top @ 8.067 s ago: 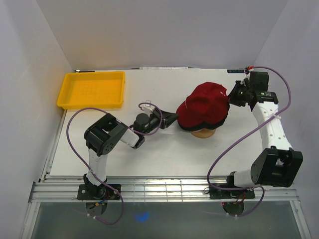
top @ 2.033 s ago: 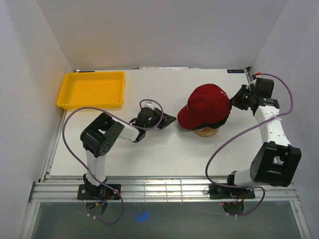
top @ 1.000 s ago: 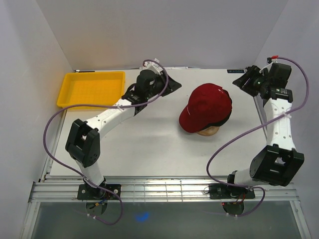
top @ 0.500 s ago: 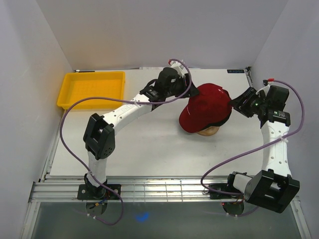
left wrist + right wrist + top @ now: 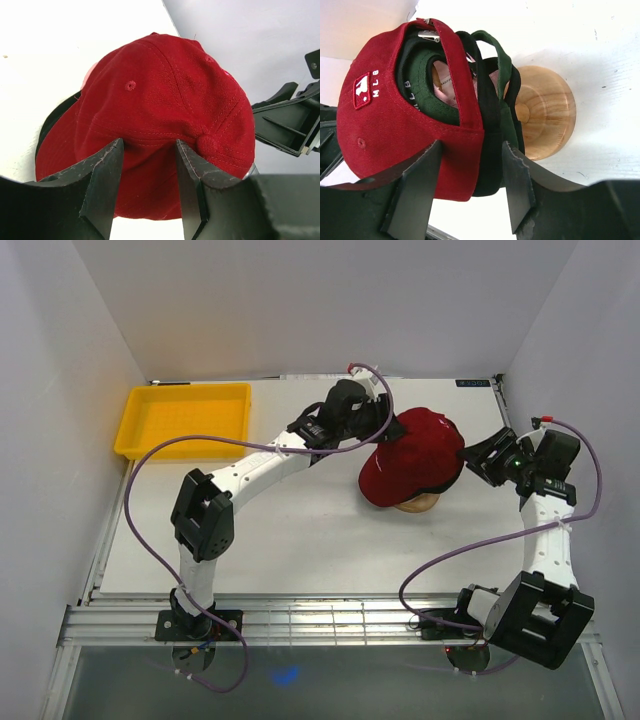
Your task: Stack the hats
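The hats sit stacked on a round wooden stand (image 5: 414, 505) right of the table's middle. The red hat (image 5: 415, 455) is outermost. In the right wrist view a black hat (image 5: 490, 150) lies under the red hat (image 5: 395, 115), then a dark green hat (image 5: 506, 67), and a pink hat is innermost above the stand (image 5: 545, 110). My left gripper (image 5: 388, 432) is open at the red hat's back-left, its jaws either side of the crown (image 5: 165, 90). My right gripper (image 5: 472, 455) is open at the right, and the hats' rear edges lie between its fingers (image 5: 517, 185).
A shallow yellow tray (image 5: 182, 420) stands at the back left of the table. White walls close in the left, back and right sides. The right gripper (image 5: 287, 125) shows beyond the hat in the left wrist view.
The left arm rose from the red hat's left side to its back-left. The right gripper shifted a little at the hats' right side.
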### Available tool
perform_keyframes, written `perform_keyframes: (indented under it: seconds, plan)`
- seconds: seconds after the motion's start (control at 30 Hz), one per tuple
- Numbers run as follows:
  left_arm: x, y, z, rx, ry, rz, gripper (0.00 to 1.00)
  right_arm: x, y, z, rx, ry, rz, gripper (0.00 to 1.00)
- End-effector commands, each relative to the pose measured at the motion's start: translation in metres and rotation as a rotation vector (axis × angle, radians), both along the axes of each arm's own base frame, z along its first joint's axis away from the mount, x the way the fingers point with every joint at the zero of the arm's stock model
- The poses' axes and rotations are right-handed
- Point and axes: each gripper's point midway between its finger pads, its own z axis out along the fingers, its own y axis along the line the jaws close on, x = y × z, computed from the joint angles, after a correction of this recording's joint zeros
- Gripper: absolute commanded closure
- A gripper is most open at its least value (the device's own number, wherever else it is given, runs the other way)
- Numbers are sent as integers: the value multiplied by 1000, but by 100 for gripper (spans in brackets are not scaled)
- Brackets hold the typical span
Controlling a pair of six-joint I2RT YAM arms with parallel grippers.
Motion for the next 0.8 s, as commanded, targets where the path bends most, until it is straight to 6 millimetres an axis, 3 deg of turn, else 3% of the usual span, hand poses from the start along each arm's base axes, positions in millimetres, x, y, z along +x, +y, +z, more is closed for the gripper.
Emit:
perform_keyframes:
  seconds: [0.0,0.1,0.23,0.77]
  plan:
    - [-8,-5,24,-20,-41,-18,45,0,6,1,33,-40,17,43]
    - [-10,-6,18,-9,-35,-19,45,0,2,2,27,-48,0,49]
    - [-12,-7,12,0,-26,-19,46,1,-2,-1,31,-38,-11,64]
    - [-12,-5,3,12,-10,-6,46,-3,-14,-38,12,42,-39,84]
